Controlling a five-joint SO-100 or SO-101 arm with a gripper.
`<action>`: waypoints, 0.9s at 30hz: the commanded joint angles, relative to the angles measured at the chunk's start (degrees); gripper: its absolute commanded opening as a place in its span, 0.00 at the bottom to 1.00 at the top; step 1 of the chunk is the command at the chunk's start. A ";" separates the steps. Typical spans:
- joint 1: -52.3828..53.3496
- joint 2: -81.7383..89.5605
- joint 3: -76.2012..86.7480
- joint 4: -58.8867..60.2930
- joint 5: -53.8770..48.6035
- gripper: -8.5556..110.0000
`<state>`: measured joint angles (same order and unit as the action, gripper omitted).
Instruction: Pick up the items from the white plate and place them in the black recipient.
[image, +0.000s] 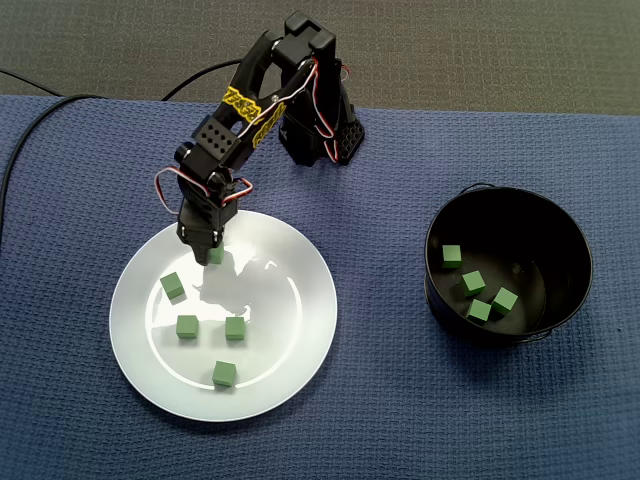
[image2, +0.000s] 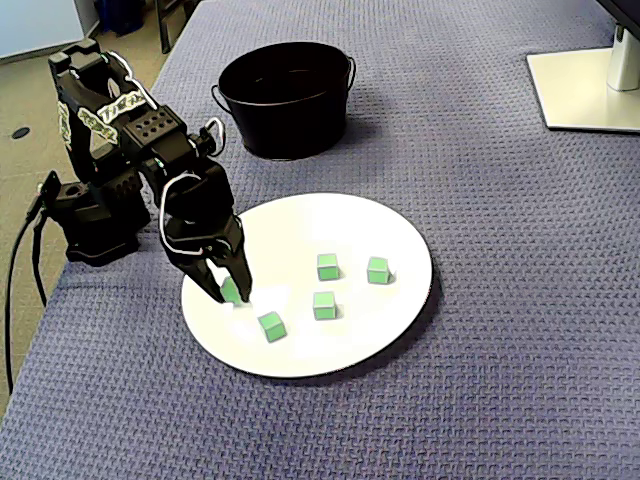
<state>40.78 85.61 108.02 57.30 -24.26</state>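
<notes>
1. Five green cubes are on the white plate. In a fixed view, four lie loose: one at the plate's 10 o'clock, one at 9 o'clock nearer the middle, one just beside the centre, and one at 6 o'clock. All four are apart from one another.
2. One of the five, the held cube, sits at the plate's 12 o'clock edge in that same view. Whether it rests on the plate or is just clear of it cannot be told.
3. Two black fingers point downward and are closed on the held cube, one on each side of it.
4. One black arm with yellow bands and red-and-white wiring leans over the plate. Its base stands on the worktop at the plate's 1 o'clock.
5. One black bucket stands upright, well apart from the plate at its 3 o'clock, with its wire handle down.
6. Four more green pieces, the binned cubes, lie on the bucket floor. Three are clustered and one is apart at their 11 o'clock.
7. One worktop, covered in blue woven cloth, carries everything.
8. One black cable runs off at the worktop's 10 o'clock corner.
9. One white stand base appears at the 1 o'clock corner of a fixed view.
</notes>
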 joint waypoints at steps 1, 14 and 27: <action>1.76 9.05 -10.11 8.79 1.93 0.07; -45.44 29.09 -54.58 26.98 17.49 0.07; -84.38 -11.95 -56.34 27.42 7.56 0.07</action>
<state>-39.20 83.06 52.47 86.40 -14.33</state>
